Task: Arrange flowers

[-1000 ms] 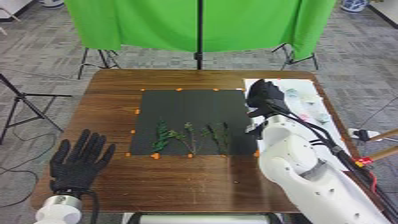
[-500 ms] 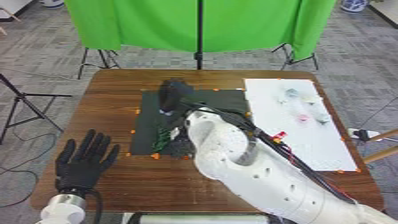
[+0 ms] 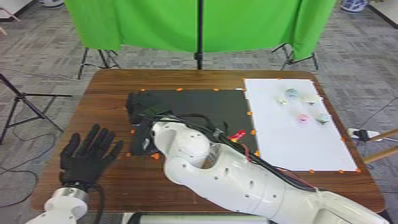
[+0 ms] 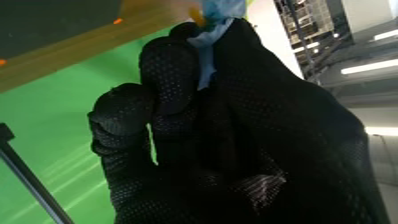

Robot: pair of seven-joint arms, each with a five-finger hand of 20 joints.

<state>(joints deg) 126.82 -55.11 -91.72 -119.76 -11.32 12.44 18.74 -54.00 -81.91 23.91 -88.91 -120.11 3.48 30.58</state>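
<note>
So, blue flower [image 4: 224, 9] in right hand [image 3: 138, 106].

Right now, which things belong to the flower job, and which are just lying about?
For the job:
- light blue piece, probably a flower, pinched in the right hand
- pink flower head and others on the white sheet
- black mat

Just about, it seems:
- green curtain
- black tripod on the floor

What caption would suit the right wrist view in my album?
The robot's black-gloved right hand pinches something pale blue, with a green curtain behind.
</note>
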